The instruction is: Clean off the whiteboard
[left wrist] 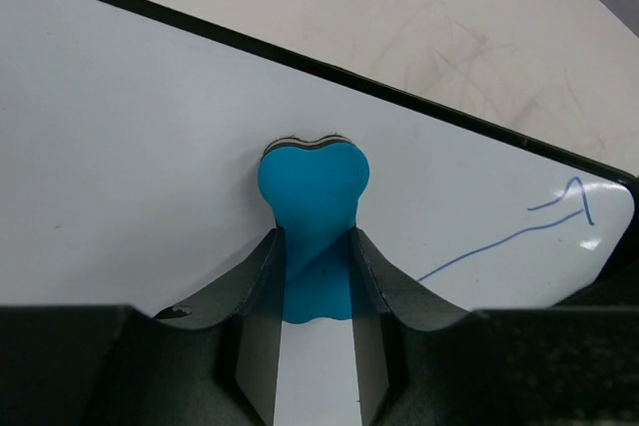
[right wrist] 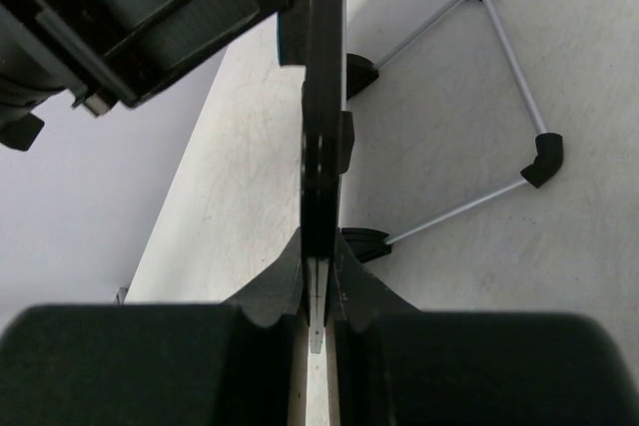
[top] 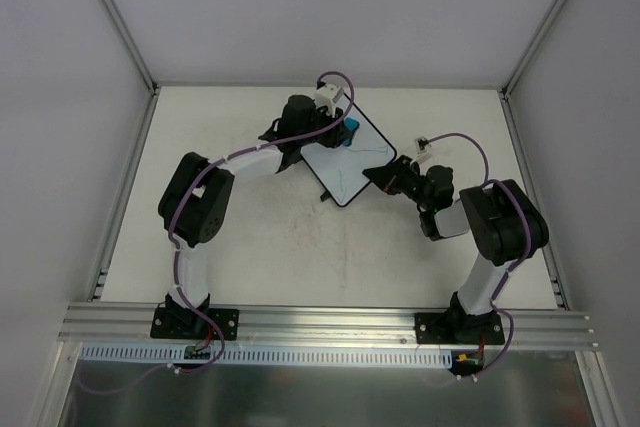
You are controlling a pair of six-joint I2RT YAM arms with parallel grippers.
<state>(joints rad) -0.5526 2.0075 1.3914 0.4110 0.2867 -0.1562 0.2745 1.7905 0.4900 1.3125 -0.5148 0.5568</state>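
The whiteboard (top: 340, 165) is a white board with a black rim, standing tilted at the back middle of the table. My left gripper (top: 343, 133) is shut on a small blue eraser (top: 351, 128) and presses it against the board's upper part. In the left wrist view the eraser (left wrist: 313, 187) sits between my fingers on the whiteboard (left wrist: 140, 137), with a blue pen line (left wrist: 499, 244) to its right. My right gripper (top: 387, 173) is shut on the board's right edge. The right wrist view shows the whiteboard (right wrist: 324, 97) edge-on in my right gripper (right wrist: 321, 246).
A wire stand (right wrist: 499, 97) of thin metal rods with black corner pieces reaches out behind the board. The beige table (top: 260, 247) is scuffed. Grey walls enclose the table on three sides. My left arm (right wrist: 120, 17) is close on the board's other side.
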